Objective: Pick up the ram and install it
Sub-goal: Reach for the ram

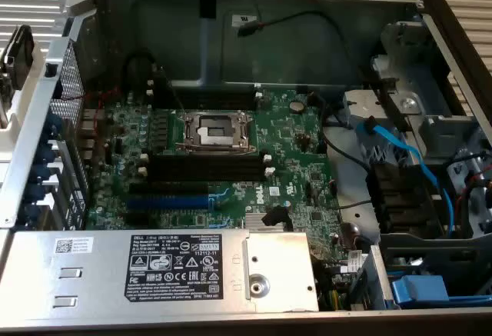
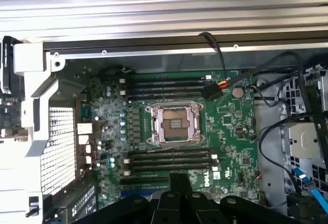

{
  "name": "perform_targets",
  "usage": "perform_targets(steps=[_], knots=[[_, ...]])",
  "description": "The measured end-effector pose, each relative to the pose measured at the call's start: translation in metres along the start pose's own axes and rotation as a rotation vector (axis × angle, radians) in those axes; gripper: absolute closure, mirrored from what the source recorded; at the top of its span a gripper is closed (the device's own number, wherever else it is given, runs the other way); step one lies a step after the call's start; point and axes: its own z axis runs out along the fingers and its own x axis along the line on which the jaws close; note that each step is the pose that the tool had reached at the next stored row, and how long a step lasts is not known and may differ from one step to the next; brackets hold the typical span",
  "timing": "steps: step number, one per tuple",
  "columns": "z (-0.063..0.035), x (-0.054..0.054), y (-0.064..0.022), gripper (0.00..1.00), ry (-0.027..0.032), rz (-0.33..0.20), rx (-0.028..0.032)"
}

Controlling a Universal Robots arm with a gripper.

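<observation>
My gripper point(image 2: 180, 185) hangs high above the open computer case, its dark fingers point(image 2: 174, 203) pressed together with nothing seen between them. In the exterior view the gripper point(image 1: 207, 9) shows as a dark bar in front of the case's back wall. Below it lies the green motherboard point(image 1: 296, 155) with the bare CPU socket point(image 2: 174, 124). Black memory slots with white end clips run on both sides of the socket point(image 2: 169, 158) point(image 2: 164, 85); in the exterior view one bank of slots point(image 1: 204, 168) sits just before the socket. The ram is out of view.
A blue slot point(image 1: 167, 201) lies near the black ones. The silver power supply point(image 1: 177, 271) covers the case's front. Black cables point(image 2: 279, 111) and a blue cable point(image 1: 400, 151) crowd the exterior view's right, by the drive bays. A perforated rear panel point(image 2: 57, 147) stands opposite them.
</observation>
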Motion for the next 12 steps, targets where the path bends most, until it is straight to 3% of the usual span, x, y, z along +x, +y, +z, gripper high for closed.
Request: perform_targets(steps=[12], knots=[[0.0, 0.0, 0.0, 0.9, 0.0, 0.0, 0.0]])
